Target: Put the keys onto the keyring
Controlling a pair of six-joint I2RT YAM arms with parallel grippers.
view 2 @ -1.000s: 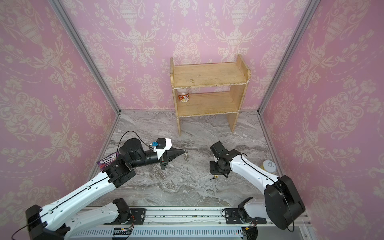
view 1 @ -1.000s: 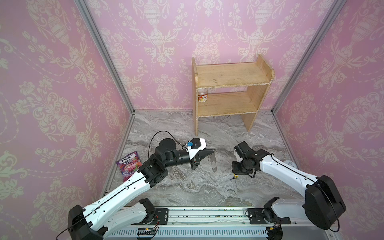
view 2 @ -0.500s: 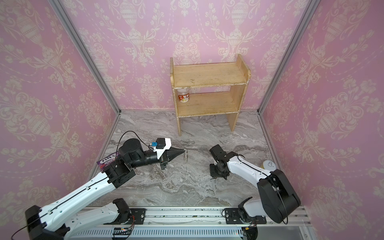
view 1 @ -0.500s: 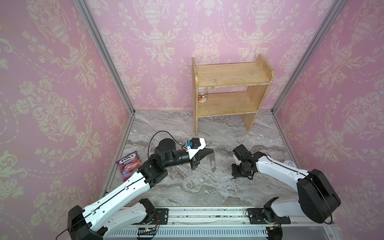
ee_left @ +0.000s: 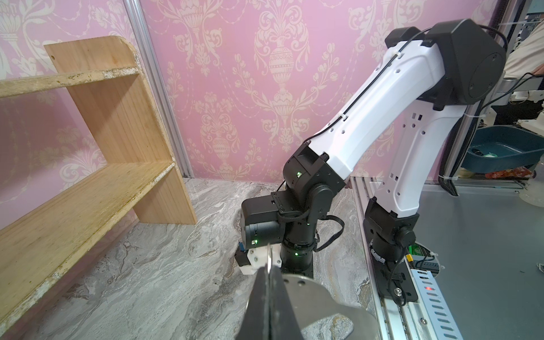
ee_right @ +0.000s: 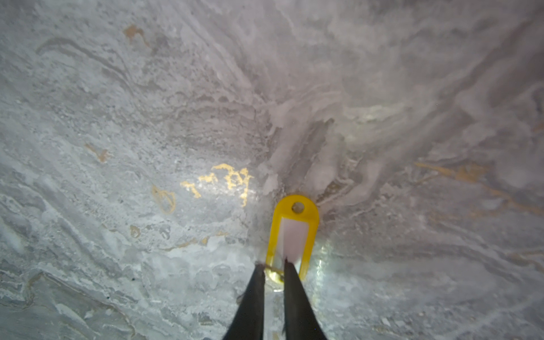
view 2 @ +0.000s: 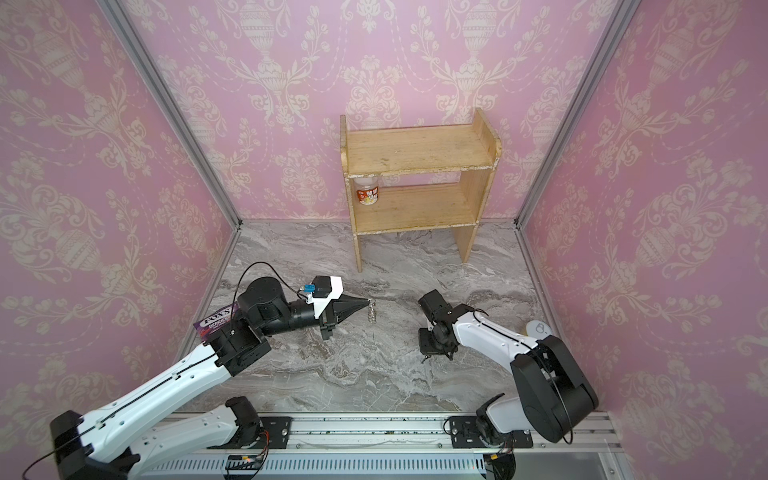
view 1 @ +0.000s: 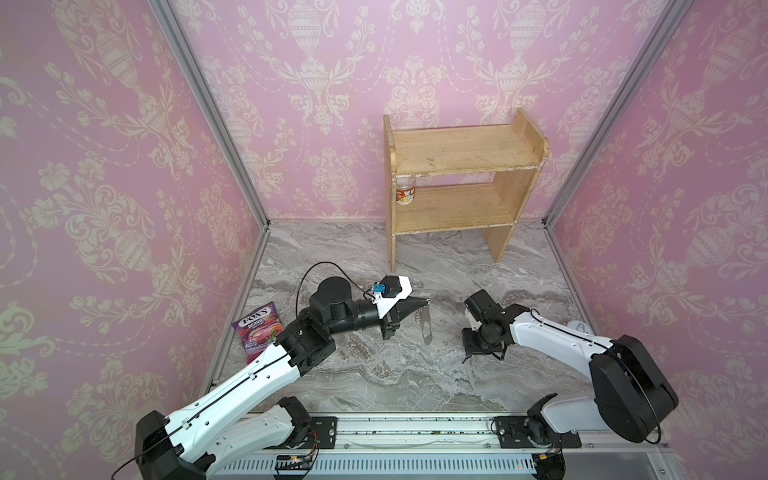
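In both top views the left gripper (view 1: pixel 424 302) is clamped on the keyring (view 1: pixel 425 328), which hangs from its tips above the table (view 1: pixel 374 374). The right gripper (view 1: pixel 468 358) points straight down at the table, well apart from the keyring; the keys are hidden beneath it.

In the left wrist view the dark fingers (ee_left: pixel 257 306) pinch the plate's edge.

In the right wrist view the keys (ee_right: pixel 294 229), with their yellow tag, lie flat on the table. The narrow jaws straddle a small metal piece at the tag's end, but I cannot tell whether they truly bite.

The step in hand is the pickup. Next, I judge, comes lifting the tag and carrying it across to the keyring's small rings, which calls for fine aiming.
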